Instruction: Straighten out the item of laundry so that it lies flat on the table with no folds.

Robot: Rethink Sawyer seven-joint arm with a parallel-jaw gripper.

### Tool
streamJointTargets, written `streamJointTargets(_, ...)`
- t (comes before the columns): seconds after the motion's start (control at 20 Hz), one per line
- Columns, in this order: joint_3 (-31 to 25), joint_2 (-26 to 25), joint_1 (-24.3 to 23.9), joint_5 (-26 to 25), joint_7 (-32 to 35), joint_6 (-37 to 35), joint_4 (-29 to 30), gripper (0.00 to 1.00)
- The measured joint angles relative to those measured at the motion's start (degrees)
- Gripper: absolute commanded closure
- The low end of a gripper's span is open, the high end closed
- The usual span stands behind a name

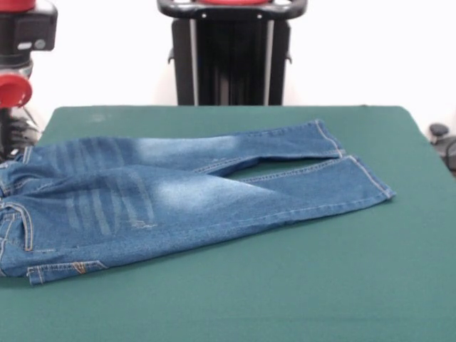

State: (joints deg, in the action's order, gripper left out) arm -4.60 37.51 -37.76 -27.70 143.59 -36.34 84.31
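Observation:
The item of laundry (164, 203), a small pair of blue jeans with faded thighs, lies spread on the green table (299, 285). Its waist is at the left edge of the front view and partly cut off by it. Both legs point right and lie nearly side by side. A narrow gap (249, 169) opens between them at the lower legs. The hems (367, 178) end right of centre. At the lower left a strip with tan stitching (64, 269) shows along the edge. No gripper shows in this view.
The black pedestal (231, 53) stands behind the table's far edge. A red and black part of the arm (18, 64) hangs at the far left, beside the jeans' waist. A small dark object (442, 139) sits off the table's right side.

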Motion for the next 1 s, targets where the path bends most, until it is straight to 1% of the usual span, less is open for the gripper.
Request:
streamJointTargets(0.2, -0.01, 1.34, 0.06, 0.81, 0.00, 0.00, 3.07, 0.00)
streamJointTargets(0.5, 0.01, 1.67, 0.55, 0.77, 0.00, 0.02, 6.74, 0.00)
streamJointTargets(0.8, 0.00, 1.63, 2.47, 0.80, 0.00, 0.02, 8.14, 0.00)
streamJointTargets(1.0, 0.00, 1.67, 4.95, 1.53, 0.00, 0.04, 8.70, 0.00)
